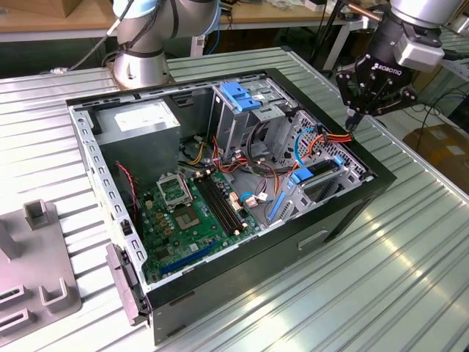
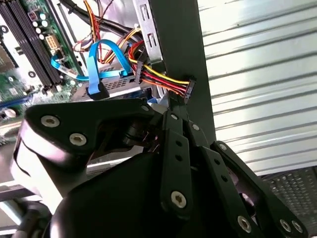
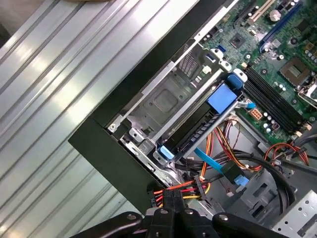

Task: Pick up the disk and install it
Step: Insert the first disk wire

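Gripper jaws shut right at power connector over case rim, blue-railed disk seated beside

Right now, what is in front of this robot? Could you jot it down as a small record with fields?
setting: open computer case lying on a ribbed metal table
disk: dark, blue-edged, sitting in the drive bay by the case's rim
gripper: above the rim at the exterior view's right, right at the power connector
power connector: black, with red, yellow and orange wires, hanging over the rim
data cable: blue, looped beside the bay
also inside: green motherboard, grey power supply
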Action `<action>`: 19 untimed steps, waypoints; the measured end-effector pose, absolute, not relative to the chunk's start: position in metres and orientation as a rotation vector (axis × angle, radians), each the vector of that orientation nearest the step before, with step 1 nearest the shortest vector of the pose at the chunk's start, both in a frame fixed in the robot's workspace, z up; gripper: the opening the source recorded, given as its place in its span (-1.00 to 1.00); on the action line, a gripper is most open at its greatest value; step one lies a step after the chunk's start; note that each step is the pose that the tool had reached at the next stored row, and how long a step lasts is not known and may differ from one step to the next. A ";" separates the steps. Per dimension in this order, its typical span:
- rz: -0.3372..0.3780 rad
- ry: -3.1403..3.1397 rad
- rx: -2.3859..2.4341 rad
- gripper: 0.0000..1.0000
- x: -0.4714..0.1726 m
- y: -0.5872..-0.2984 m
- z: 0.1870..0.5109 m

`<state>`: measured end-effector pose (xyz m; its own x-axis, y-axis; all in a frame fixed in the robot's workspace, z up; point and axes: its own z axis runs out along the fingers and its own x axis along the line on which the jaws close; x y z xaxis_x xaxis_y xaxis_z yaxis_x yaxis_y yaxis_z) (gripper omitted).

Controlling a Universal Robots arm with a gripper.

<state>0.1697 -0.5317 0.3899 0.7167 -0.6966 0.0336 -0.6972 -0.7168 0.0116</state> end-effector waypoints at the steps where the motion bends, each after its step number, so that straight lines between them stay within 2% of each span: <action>1: 0.044 -1.131 2.905 -0.80 0.170 -0.532 0.389; 3: 0.046 -1.092 2.917 -0.77 0.171 -0.532 0.387; 4: 0.048 -1.083 2.918 -0.66 0.173 -0.532 0.386; 6: 0.051 -1.066 2.919 -0.66 0.177 -0.532 0.384; 7: 0.052 -1.058 2.920 -0.52 0.179 -0.532 0.383; 10: 0.057 -0.998 2.936 -0.52 0.182 -0.532 0.380; 11: 0.074 -0.967 2.950 -0.25 0.182 -0.532 0.372; 16: 0.091 -0.969 2.944 -0.25 0.182 -0.532 0.365; 19: 0.092 -0.969 2.944 -0.65 0.182 -0.532 0.365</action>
<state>0.1823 -0.5319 0.3654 0.8030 -0.5919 0.0690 -0.5943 -0.8040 0.0201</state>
